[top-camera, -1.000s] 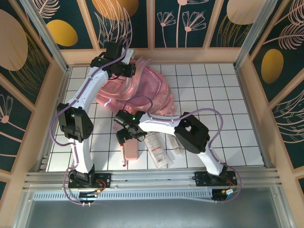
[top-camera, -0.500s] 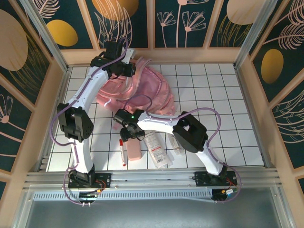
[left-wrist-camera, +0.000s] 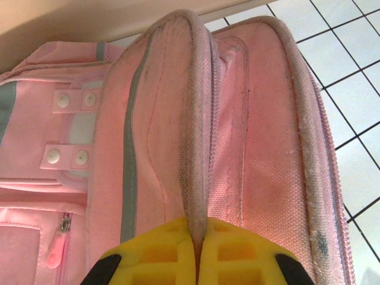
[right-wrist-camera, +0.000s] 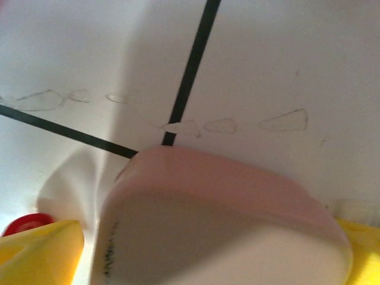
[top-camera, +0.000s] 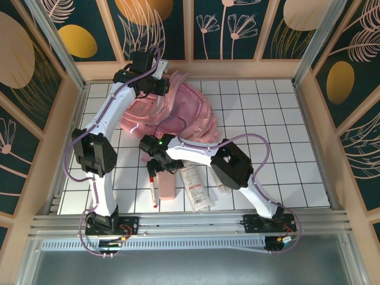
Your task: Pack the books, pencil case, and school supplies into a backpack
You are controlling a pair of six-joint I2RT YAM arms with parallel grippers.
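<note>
The pink backpack (top-camera: 191,113) lies at the back of the table. My left gripper (top-camera: 155,86) is shut on a raised seam of the backpack (left-wrist-camera: 267,148); the yellow fingers of this gripper (left-wrist-camera: 199,230) pinch the fabric ridge. My right gripper (top-camera: 157,162) hangs low over the far end of the pink pencil case (top-camera: 167,187). In the right wrist view this gripper (right-wrist-camera: 211,233) stands open, and the pencil case (right-wrist-camera: 225,214) lies on the tiles between its yellow fingers. The red-and-white marker (top-camera: 152,189) lies left of the case, its red end (right-wrist-camera: 21,224) beside my finger. The books are out of view.
A long white packet (top-camera: 196,185) lies right of the pencil case, with a small clear tube (top-camera: 221,184) beyond it under the right arm. Wooden walls ring the tiled table (top-camera: 279,119), and an aluminium rail (top-camera: 190,222) runs along the near edge.
My right gripper has barely moved, staying over the far end of the pencil case. The left arm has not moved.
</note>
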